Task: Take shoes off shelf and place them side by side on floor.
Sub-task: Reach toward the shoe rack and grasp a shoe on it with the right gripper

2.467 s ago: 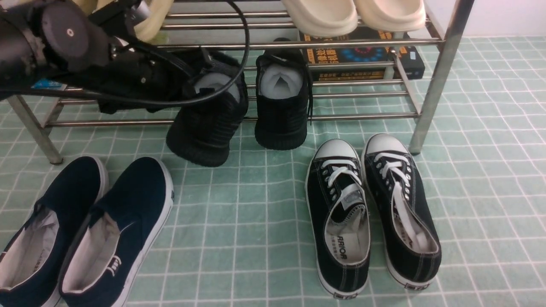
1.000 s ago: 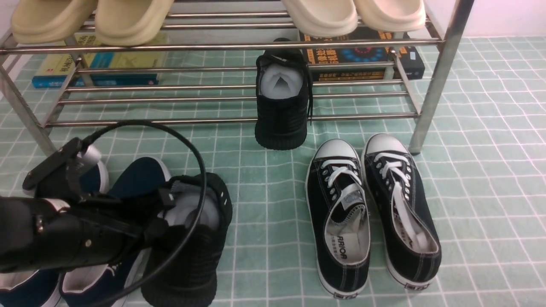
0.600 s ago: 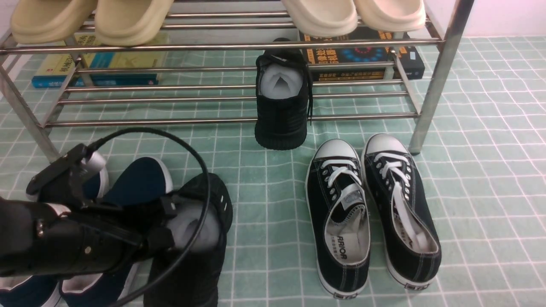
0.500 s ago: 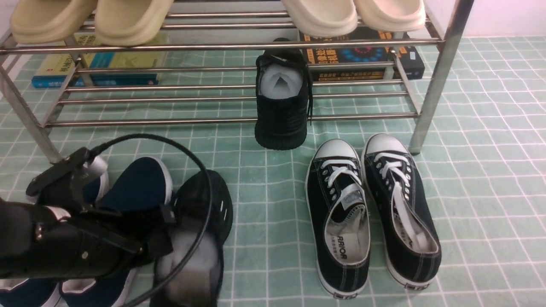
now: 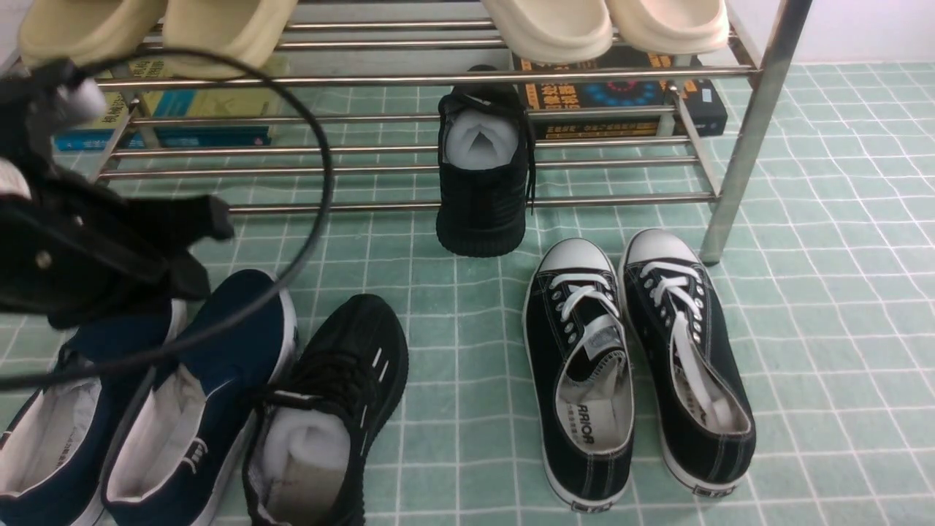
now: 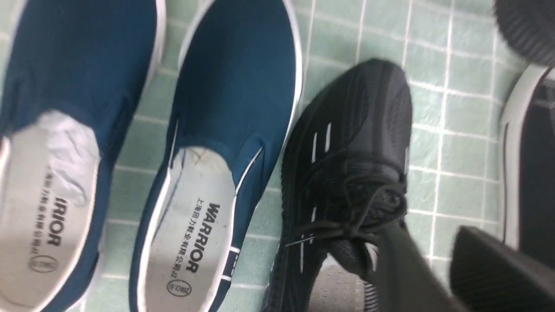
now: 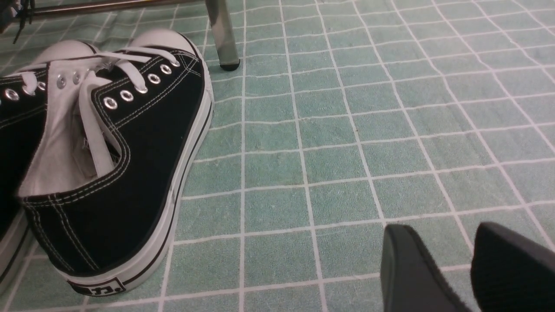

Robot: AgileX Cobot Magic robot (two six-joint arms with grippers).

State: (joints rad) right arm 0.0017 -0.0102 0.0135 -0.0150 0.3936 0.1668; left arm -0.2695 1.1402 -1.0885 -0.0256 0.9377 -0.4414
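Left gripper point(image 6: 427, 247), jaws spread and empty, has risen off one black knit lace-up sneaker point(image 5: 343, 365), now flat on green tiled floor point(image 5: 467, 409); only the front view shows its mate point(image 5: 482, 204) whole, heel overhanging silver tube shelf point(image 5: 752, 131).

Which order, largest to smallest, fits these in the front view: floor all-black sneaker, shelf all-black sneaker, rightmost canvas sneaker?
1. Floor all-black sneaker and rightmost canvas sneaker: look alike, so unranked; the frame edge cuts the first.
2. Shelf all-black sneaker: smallest, but farthest from the camera, so true size unsure.
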